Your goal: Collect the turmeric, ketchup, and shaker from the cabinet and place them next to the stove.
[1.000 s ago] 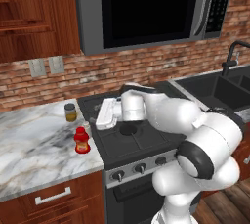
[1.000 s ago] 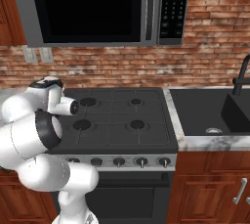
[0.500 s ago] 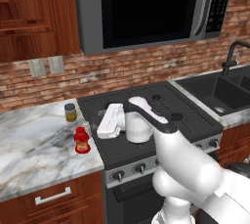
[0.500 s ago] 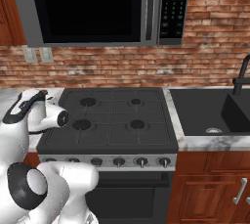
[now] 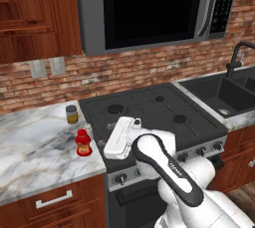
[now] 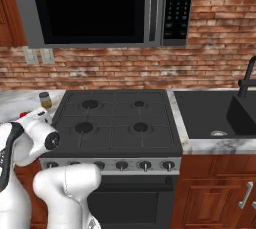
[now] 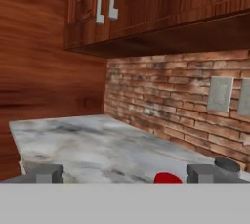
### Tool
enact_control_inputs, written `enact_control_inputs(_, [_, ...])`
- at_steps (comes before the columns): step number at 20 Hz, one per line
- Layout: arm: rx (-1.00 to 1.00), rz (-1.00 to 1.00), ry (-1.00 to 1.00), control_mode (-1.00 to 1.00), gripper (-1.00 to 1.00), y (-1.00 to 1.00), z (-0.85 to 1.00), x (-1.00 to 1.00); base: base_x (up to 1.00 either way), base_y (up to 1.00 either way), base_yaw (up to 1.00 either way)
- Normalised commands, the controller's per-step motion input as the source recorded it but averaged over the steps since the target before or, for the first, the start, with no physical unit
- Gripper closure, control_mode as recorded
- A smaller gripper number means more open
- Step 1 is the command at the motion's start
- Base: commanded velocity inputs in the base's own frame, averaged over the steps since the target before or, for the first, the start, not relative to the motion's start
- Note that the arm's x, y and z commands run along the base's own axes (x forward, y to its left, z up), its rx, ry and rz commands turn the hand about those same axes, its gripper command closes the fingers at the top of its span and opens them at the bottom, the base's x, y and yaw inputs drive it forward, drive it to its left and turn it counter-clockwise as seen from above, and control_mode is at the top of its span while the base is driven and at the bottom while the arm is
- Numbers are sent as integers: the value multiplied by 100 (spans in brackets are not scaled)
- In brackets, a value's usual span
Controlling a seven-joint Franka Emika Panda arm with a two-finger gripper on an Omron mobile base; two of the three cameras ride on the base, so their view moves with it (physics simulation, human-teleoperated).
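The ketchup (image 5: pixel 83 143), a small red bottle, stands on the marble counter (image 5: pixel 35 147) just left of the stove (image 5: pixel 154 110). Behind it, nearer the brick wall, is the turmeric (image 5: pixel 72 114), a jar of yellow-brown powder with a dark lid. My white hand (image 5: pixel 120 137) hovers over the stove's front left corner, facing left along the counter. In the hand view my gripper (image 7: pixel 124 174) is open with nothing between its fingertips (image 7: pixel 45 173). The ketchup's red cap (image 7: pixel 167 177) shows low between them, and the turmeric's lid (image 7: pixel 227 164) sits behind the right tip. The cabinet's wooden side (image 7: pixel 39 71) closes the counter's far end. The shaker is just behind the ketchup, by the stove's edge.
Wall cupboards with paired handles (image 7: pixel 105 3) hang over the counter. Two outlets (image 5: pixel 47 66) sit on the brick wall. A microwave (image 5: pixel 149 8) hangs above the stove, and a sink (image 6: pixel 220 115) lies to its right. My own arm (image 6: pixel 22 145) hides part of the counter in the right base view.
The arm has folded down and forward, dropping its elbow in front of the stove. The hand has slid slightly toward the stove's front edge. The gripper has stayed open; bottle and jar have not moved.
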Motion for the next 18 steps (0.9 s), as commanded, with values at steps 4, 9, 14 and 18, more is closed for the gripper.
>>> enact_control_inputs(4, [-2,-12,-1,-100,-100,0,12,-99,0,0,0])
enact_control_inputs(9, [-3,-12,-2,-100,-100,0,14,-100,0,0,0])
enact_control_inputs(14, [-4,-12,-3,-100,-100,0,18,-98,0,0,0])
enact_control_inputs(18, [-6,-11,-5,-100,-100,0,37,-84,0,0,0])
